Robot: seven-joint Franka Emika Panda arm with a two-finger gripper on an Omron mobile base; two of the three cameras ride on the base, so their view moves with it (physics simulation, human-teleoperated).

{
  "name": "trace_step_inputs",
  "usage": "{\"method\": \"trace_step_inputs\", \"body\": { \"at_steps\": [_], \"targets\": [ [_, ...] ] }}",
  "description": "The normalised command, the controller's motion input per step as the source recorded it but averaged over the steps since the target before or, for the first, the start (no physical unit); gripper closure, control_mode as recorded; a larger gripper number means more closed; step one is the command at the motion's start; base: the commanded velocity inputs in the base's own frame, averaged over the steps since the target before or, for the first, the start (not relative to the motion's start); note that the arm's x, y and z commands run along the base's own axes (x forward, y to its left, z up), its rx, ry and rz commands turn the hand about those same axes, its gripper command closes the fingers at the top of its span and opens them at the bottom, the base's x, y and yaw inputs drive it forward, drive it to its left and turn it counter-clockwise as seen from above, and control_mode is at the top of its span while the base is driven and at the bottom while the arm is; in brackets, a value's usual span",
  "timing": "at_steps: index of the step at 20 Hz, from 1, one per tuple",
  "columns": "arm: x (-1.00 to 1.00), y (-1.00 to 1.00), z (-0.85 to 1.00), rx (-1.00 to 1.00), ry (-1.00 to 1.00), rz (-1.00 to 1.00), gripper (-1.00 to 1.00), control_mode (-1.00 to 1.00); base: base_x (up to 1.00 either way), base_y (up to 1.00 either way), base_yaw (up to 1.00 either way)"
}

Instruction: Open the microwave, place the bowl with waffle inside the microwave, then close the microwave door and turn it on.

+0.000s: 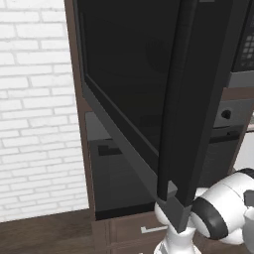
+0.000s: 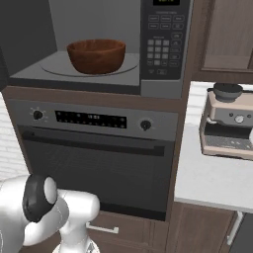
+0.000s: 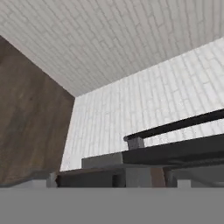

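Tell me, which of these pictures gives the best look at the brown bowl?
The right base view: the bowl sits in plain sight on the round plate inside the open microwave. In the left base view the swung-out microwave door stands in front of it. The hand view looks at brick wall and floor.

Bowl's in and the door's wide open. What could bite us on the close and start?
1. The microwave door stands swung far out with its free edge right over the arm, so a sweep to shut it may hit the arm's own links.
2. The bowl sits toward the front of the turntable; a hard slam might jostle it.
3. The keypad has small, tight buttons, so wide-open fingers may press the wrong one.
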Motion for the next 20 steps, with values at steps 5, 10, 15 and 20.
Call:
{"method": "trace_step_inputs", "body": {
  "at_steps": [5, 10, 15, 20],
  "targets": [
    [-0.40, 0.77, -0.01, -0.44, -0.22, 0.06, -1.00, -1.00, 0.00, 0.00, 0.00],
    [0.80, 1.00, -0.10, -0.38, -0.02, -0.08, -1.00, -1.00, 0.00, 0.00, 0.00],
    [1.00, 0.56, -0.20, -0.28, 0.00, -0.29, -1.00, -1.00, 0.00, 0.00, 0.00],
    [1.00, -0.03, -0.30, -0.23, 0.00, -0.37, -1.00, -1.00, 0.00, 0.00, 0.00]
  ]
}}
